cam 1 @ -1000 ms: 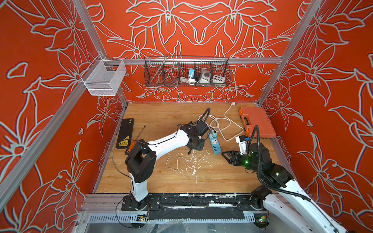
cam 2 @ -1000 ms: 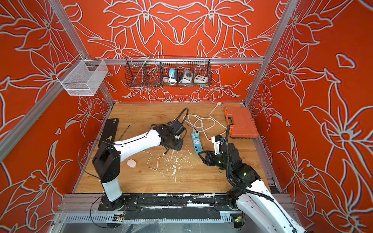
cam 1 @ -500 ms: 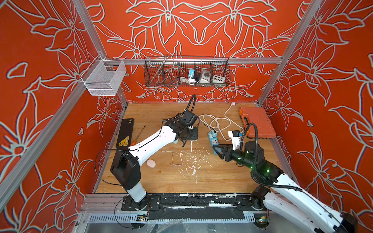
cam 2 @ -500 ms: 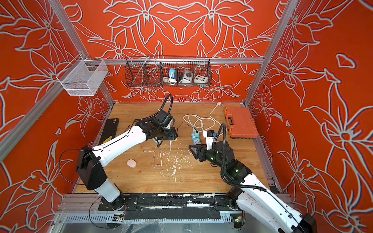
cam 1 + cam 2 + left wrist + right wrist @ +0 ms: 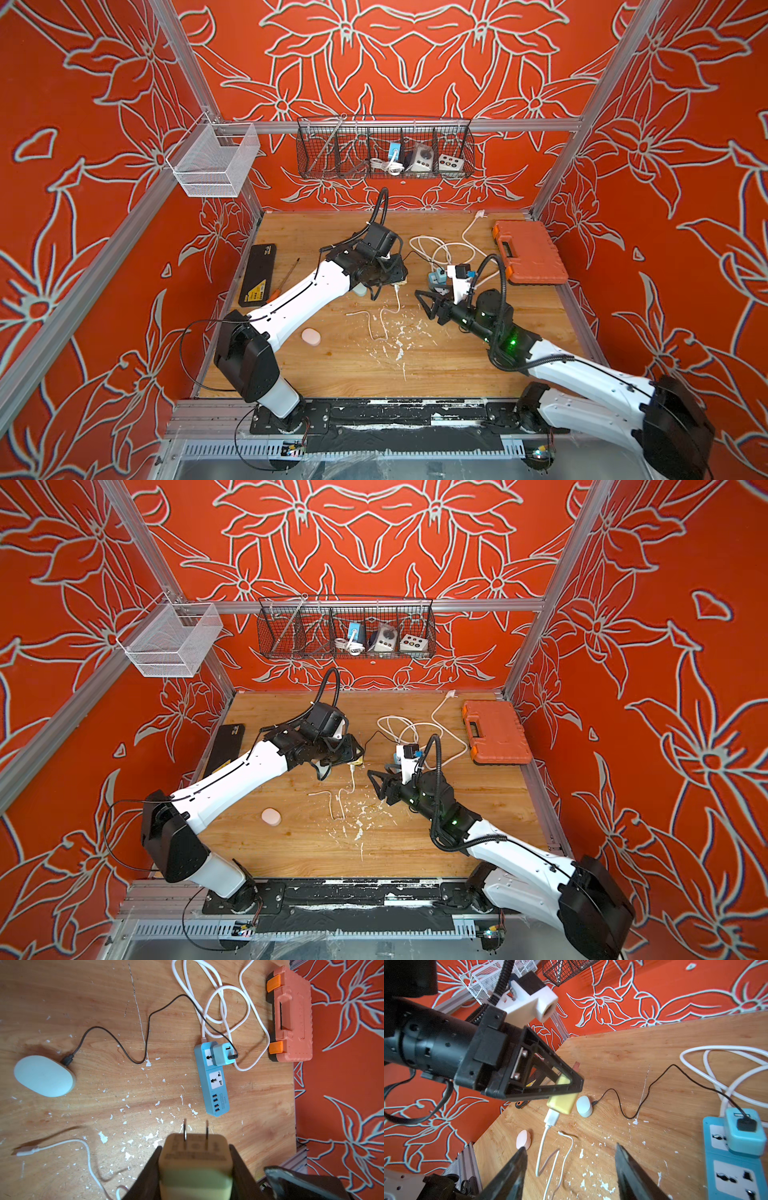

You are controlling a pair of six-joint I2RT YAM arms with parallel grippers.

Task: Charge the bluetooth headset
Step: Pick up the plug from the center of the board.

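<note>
My left gripper (image 5: 395, 277) is shut on a yellow charger plug (image 5: 195, 1159), prongs pointing out, held above the wooden table. A white cable (image 5: 548, 1147) hangs from the plug, and its free end lies on the table. A pink headset case (image 5: 311, 336) lies alone near the left arm. A pale headset case (image 5: 44, 1075) has a black cable running to a teal adapter (image 5: 222, 1054) on the blue power strip (image 5: 216, 1084). My right gripper (image 5: 426, 305) stands open and empty just right of the white cable, next to the strip.
An orange toolbox (image 5: 530, 253) sits at the back right beside coiled white cord (image 5: 444, 249). A black flat box (image 5: 258, 274) and a screwdriver (image 5: 286, 276) lie at the left edge. White flakes litter the table's middle. Wire baskets (image 5: 384, 147) hang on the back wall.
My right gripper has moved left towards the table's middle and opened wider. The left arm has swung its elbow, still holding the plug, and the pink case now shows.
</note>
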